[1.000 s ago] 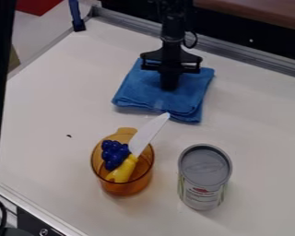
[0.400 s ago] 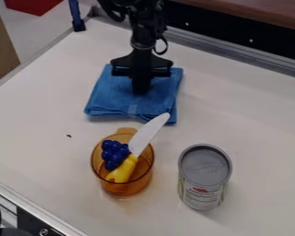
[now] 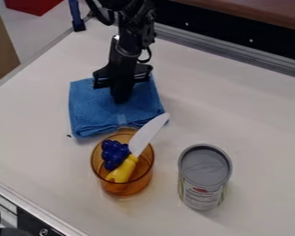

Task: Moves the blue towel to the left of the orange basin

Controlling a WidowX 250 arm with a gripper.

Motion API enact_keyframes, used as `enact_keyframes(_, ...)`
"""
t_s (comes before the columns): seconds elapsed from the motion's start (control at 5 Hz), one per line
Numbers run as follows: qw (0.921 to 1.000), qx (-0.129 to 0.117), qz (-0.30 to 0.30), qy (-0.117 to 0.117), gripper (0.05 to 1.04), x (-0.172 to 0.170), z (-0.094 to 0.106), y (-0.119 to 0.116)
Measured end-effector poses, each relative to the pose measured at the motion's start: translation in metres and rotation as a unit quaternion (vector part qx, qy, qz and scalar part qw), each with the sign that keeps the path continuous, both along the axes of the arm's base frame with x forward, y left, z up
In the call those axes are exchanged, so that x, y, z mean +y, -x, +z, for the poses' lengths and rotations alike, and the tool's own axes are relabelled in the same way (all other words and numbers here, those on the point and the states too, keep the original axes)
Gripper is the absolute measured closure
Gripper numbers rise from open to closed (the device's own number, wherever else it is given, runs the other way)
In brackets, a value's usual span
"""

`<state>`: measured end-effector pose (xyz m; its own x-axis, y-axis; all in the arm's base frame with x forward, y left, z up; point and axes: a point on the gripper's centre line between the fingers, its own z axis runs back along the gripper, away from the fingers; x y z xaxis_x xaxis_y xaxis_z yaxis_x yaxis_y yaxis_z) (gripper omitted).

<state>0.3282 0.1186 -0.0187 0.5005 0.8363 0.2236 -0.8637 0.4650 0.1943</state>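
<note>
Blue, folded, roughly square fabric towel [image 3: 88, 110] lies beneath the black, angular end effector [image 3: 121, 99]. Clenched, not released.

Looks most like a robotics lab or workshop. Has a black robot arm [image 3: 130, 34] over a plain white table [image 3: 255, 115], with a dark cable [image 3: 150, 55] looped beside the joints. Shows a bare metal rail [image 3: 205, 45] along the far side, next to a black panel [image 3: 217, 27], and a metal edge [image 3: 26, 203] at the near left, with a bolt [image 3: 44, 232] close by. Also includes toy-like props: a yellow-handled knife [image 3: 147, 134] and dark blue grapes [image 3: 115, 154] in an orange basin [image 3: 136, 185].
</note>
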Motion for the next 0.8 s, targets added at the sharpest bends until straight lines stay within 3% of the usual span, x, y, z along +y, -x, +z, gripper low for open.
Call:
enact_keyframes(0.2, 0.9924, -0.022, 0.118, -0.028, 1.031, 0.004, 0.0, 0.01)
enact_keyframes(0.4, 0.9799, -0.03, 0.194, -0.036, 1.031, 0.01, 0.001, 0.023)
enact_keyframes(0.6, 0.97, -0.002, 0.236, -0.058, 1.031, 0.02, 0.004, 0.031)
enact_keyframes(0.8, 0.9633, 0.014, 0.262, -0.054, 1.031, 0.028, 0.005, 0.036)
